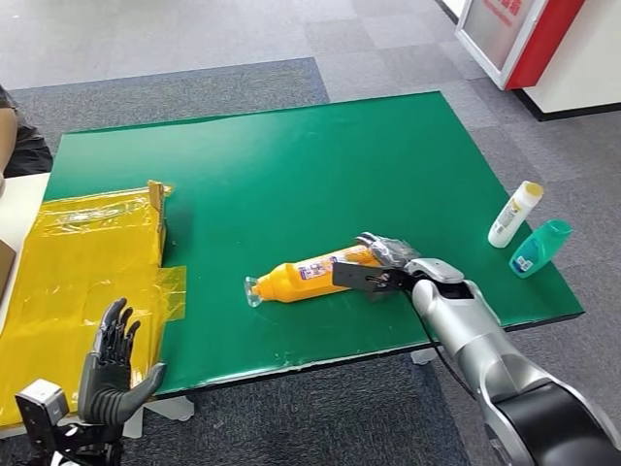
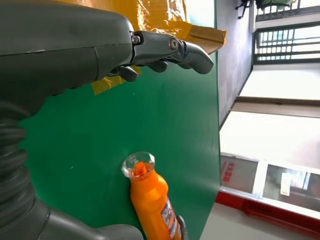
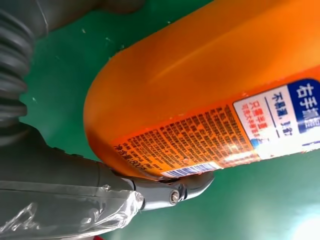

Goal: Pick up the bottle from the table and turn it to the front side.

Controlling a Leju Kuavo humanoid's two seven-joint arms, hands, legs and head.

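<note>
While the orange bottle (image 1: 314, 276) lies on its side on the green table (image 1: 293, 175), the right hand (image 1: 380, 264) has its fingers (image 3: 177, 189) still open at the bottle's base. The left hand (image 1: 110, 364) has its fingers apart and holds nothing, well apart from the bottle.

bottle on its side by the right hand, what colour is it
Orange, best seen in the right wrist view.

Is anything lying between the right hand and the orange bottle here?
Nothing visible does. The right hand is already at the base end of the orange bottle, which lies on its side on the green table; a finger touches its underside.
</note>
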